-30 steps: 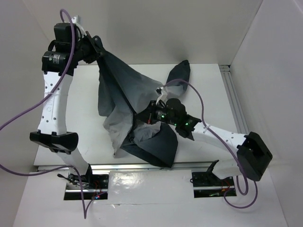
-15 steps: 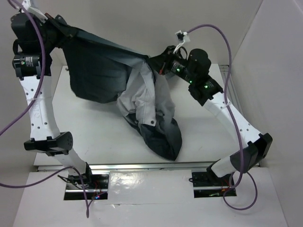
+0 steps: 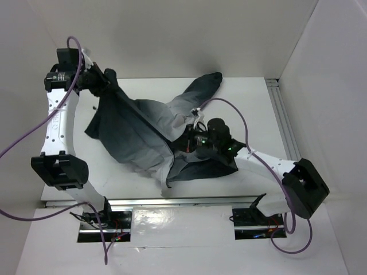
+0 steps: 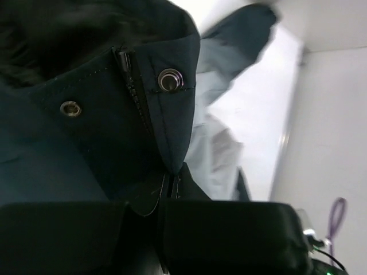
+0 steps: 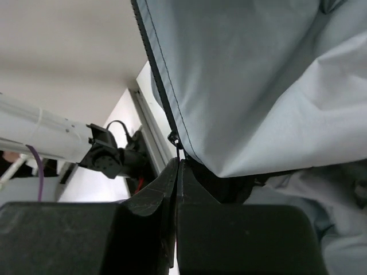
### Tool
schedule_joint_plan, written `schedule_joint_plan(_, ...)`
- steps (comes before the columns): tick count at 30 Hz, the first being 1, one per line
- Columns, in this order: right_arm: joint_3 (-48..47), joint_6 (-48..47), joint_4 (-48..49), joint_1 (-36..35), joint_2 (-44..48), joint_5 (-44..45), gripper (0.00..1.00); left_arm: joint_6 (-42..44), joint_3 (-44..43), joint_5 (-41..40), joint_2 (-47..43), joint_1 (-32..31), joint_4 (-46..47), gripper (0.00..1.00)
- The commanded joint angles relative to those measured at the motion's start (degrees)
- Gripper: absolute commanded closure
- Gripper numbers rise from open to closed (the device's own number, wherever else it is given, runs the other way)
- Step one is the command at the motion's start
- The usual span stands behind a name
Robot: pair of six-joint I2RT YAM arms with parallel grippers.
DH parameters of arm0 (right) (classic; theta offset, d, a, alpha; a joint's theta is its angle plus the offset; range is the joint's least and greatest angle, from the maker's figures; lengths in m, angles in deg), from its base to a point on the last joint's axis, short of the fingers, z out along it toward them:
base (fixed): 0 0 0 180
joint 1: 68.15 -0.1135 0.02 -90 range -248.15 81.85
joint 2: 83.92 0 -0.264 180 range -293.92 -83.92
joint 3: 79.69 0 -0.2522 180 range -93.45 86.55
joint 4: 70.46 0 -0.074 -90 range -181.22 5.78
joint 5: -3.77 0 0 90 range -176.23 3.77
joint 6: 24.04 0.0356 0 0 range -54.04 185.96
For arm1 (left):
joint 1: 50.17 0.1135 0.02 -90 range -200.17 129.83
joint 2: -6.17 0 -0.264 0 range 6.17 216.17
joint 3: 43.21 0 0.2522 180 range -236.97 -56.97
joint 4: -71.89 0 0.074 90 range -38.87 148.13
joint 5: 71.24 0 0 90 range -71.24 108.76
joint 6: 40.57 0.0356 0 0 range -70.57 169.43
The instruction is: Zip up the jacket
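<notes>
Two claws are pressed together on the jacket (image 3: pixel 137 134), so the coming move turns on the line between them. Nearest to the bases, the right gripper (image 3: pixel 184 143) sits over the middle of the table (image 3: pixel 264 103). It pinches the zipper edge (image 5: pixel 160 86) of the grey lining (image 5: pixel 258 86), and a small zipper piece (image 5: pixel 174 139), perhaps the slider, is just at its tips. From this claw the jacket's long axis runs toward 10 o'clock, across the dark cloth, up to the left gripper (image 3: pixel 98 80). That one is far at the left and clamps a corner with two snaps (image 4: pixel 170 79) beside the zipper teeth (image 4: pixel 133 86). One sleeve (image 3: pixel 207 85) points to 1 o'clock. The left arm seems nearer to the zipper's lower end. Compared with half a second ago, the right claw has come back from the far side to the centre. The jacket, which then hung high between the arms, now lies lower and flatter.
</notes>
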Motion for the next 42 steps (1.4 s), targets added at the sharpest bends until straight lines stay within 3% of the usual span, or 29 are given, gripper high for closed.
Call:
schedule_joint_plan(1, 6.9, 4.9, -7.6, -2.7, 0.5, -2.9, 1.0, 5.8, -2.6, -16.5, -2.5, 4.7, 16.3, 1.0)
schedule_joint_plan(7, -1.7, 3.9, -4.6, -10.0, -11.5, -2.3, 1.0, 6.9, 1.3, -22.0, -5.6, 7.4, 15.8, 1.0)
schedule_joint_plan(11, -17.5, 1.4, -2.6, -11.9, -23.0, -4.2, 1.0, 6.9, 1.3, -25.2, -6.1, 8.0, 14.6, 1.0)
schedule_joint_plan(15, -32.1, -1.6, -7.9, -13.2, -32.1, -2.7, 1.0, 6.9, 0.6, -29.7, -6.7, 9.1, 13.2, 1.0)
schedule_joint_plan(18, -37.7, -1.6, -9.3, -12.5, -35.8, -1.3, 1.0, 6.9, 0.1, -33.4, -7.3, 9.7, 12.4, 1.0)
schedule_joint_plan(20, -37.7, -1.6, -10.0, -11.9, -35.8, -0.6, 1.0, 6.9, 0.1, -34.0, -7.3, 10.2, 12.4, 1.0)
schedule_joint_plan(28, -11.8, -0.7, -6.3, -7.6, -20.8, -0.1, 1.0, 7.4, -1.0, -33.4, -5.7, 10.2, 11.9, 1.0)
schedule_joint_plan(30, -8.7, -2.8, -10.3, -7.0, -16.5, 0.8, 1.0, 7.4, -1.0, -33.4, -5.7, 10.2, 11.9, 1.0)
schedule_joint_plan(35, -6.8, -6.5, -17.5, -6.5, -11.7, 1.4, 1.0, 7.9, -1.0, -31.7, -5.2, 10.2, 11.9, 1.0)
schedule_joint_plan(37, -6.8, -7.2, -18.1, -6.5, -11.2, 1.4, 1.0, 7.9, -1.0, -27.5, -5.2, 10.2, 12.4, 1.0)
schedule_joint_plan(42, -10.2, -9.1, -21.5, -6.5, -10.5, 0.8, 1.0, 10.7, -3.7, -22.6, -2.0, 2.8, 11.2, 1.0)
